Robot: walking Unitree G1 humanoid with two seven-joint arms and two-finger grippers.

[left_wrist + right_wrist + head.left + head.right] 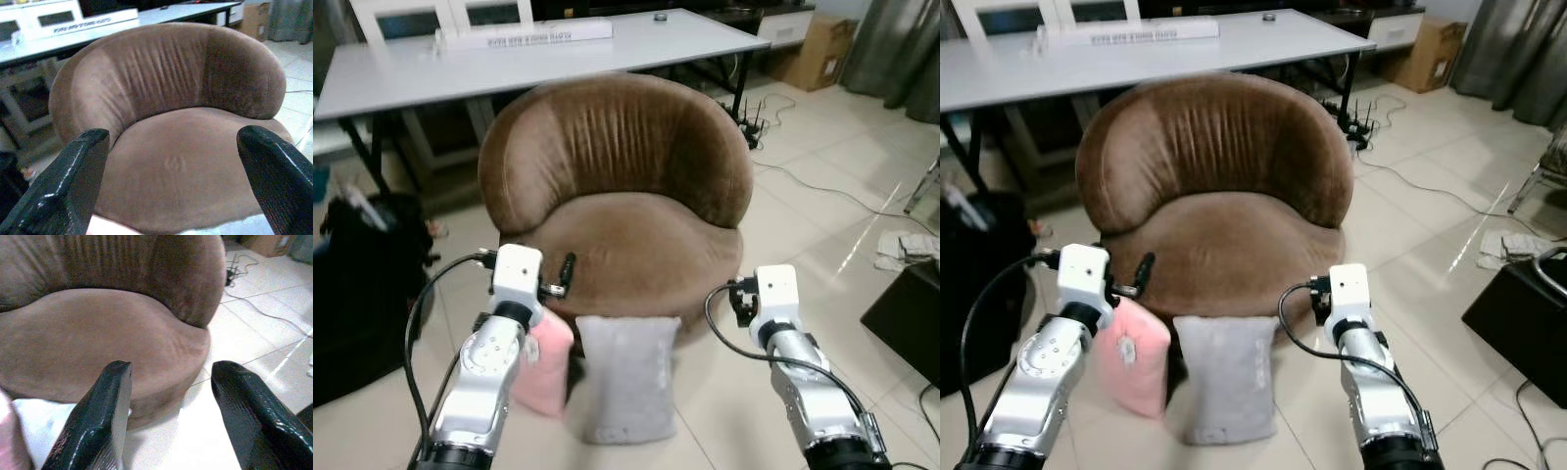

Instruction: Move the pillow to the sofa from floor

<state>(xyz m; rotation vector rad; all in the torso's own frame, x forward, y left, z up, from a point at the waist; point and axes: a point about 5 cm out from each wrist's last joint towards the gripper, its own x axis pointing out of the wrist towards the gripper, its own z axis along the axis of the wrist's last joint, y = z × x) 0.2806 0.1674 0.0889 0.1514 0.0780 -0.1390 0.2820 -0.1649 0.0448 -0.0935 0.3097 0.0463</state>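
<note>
Left wrist view, left pincer (171, 186) spread wide before sofa (166, 98), pillow (626, 377) below.

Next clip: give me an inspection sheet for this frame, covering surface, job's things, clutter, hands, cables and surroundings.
Surface: pale tiled floor, glossy, with reflections.
Job's things: grey pillow and pink pillow stand on the floor, leaning against the front of the brown sofa; the sofa seat is bare.
Clutter: black bag on the floor at the left; crumpled cloth at the right.
Hands: left hand open, raised before the seat; right hand open, over the floor beside the sofa's right front.
Cables: loose cords across the floor behind the sofa.
Surroundings: white table behind, cardboard box, curtains.
</note>
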